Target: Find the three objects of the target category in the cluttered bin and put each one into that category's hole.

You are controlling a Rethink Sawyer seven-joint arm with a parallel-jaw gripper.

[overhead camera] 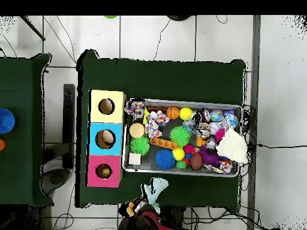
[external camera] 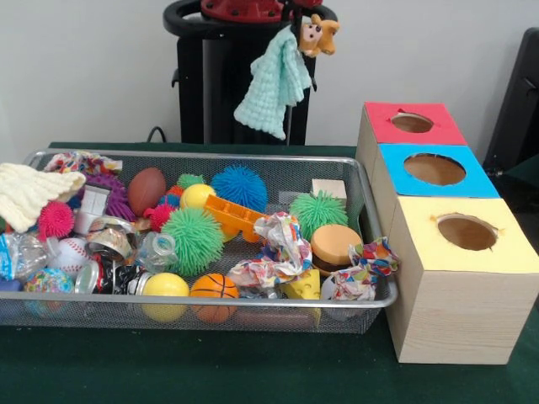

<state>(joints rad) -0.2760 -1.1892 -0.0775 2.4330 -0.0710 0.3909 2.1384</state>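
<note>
A brown monkey plush [external camera: 317, 35] with a mint-green knitted blanket [external camera: 274, 84] hangs in the air beyond the far side of the bin. My gripper [external camera: 294, 12] at the top edge is shut on it. From overhead the blanket [overhead camera: 157, 187] and my gripper [overhead camera: 139, 207] lie off the bin's edge, near the red box. The wire mesh bin [external camera: 381, 300] holds spiky balls, a mini basketball [external camera: 213, 288], a baseball [external camera: 71, 252], a football [external camera: 146, 189], crumpled cloths and a cream knit [external camera: 29, 190]. Three boxes stand in a row with round holes: red [external camera: 412, 123], blue [external camera: 434, 169], yellow [external camera: 466, 231].
The wooden boxes [overhead camera: 105, 139] stand right against the bin's [overhead camera: 180, 100] short side. Dark green cloth [external camera: 253, 370] covers the table. A second green table with a blue object [overhead camera: 5, 120] stands apart in the overhead view. Cables run across the tiled floor.
</note>
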